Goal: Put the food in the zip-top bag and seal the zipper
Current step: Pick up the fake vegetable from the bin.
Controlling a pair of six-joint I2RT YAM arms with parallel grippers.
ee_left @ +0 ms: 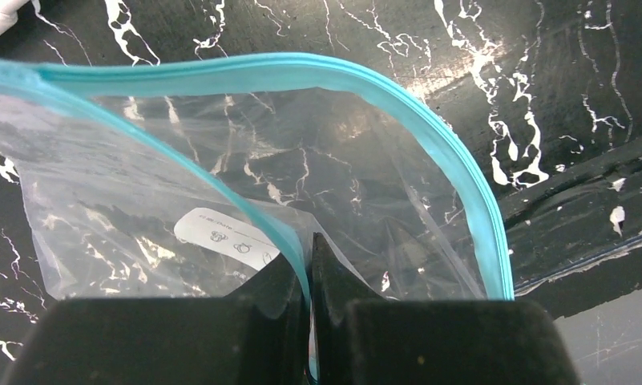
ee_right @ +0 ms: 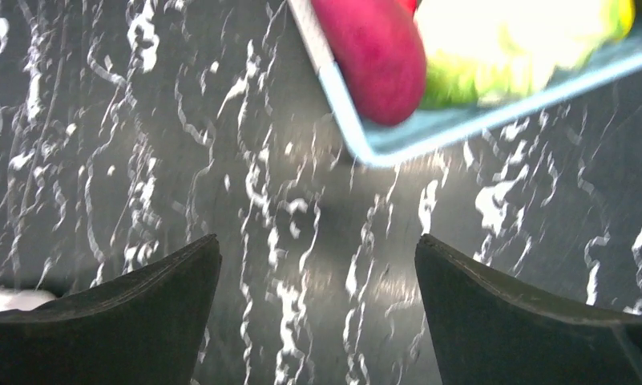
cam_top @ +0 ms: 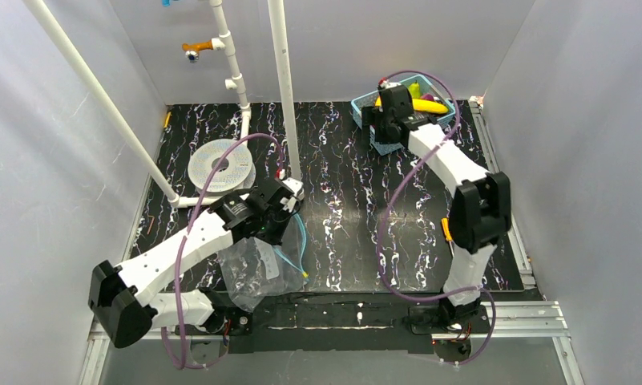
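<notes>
My left end effector (ee_left: 309,241) is pressed together on the bag's (cam_top: 253,273) blue zipper strip (ee_left: 454,152), pinching one lip so the mouth bows open. The bag sits by the near edge of the table (cam_top: 341,200), at about 7 o'clock in the top view, and looks empty. Farther out, at 1 o'clock, my right end effector (ee_right: 317,249) is spread wide, holding nothing, over bare table just short of the blue basket (ee_right: 397,144). The food is all in there. A magenta piece (ee_right: 377,56) lies at 12 o'clock from my fingertips, against the rim, its long axis running 11 to 5, with the banana (cam_top: 430,105) beyond. My right arm is the nearer one, so I judge the pick is its job.
</notes>
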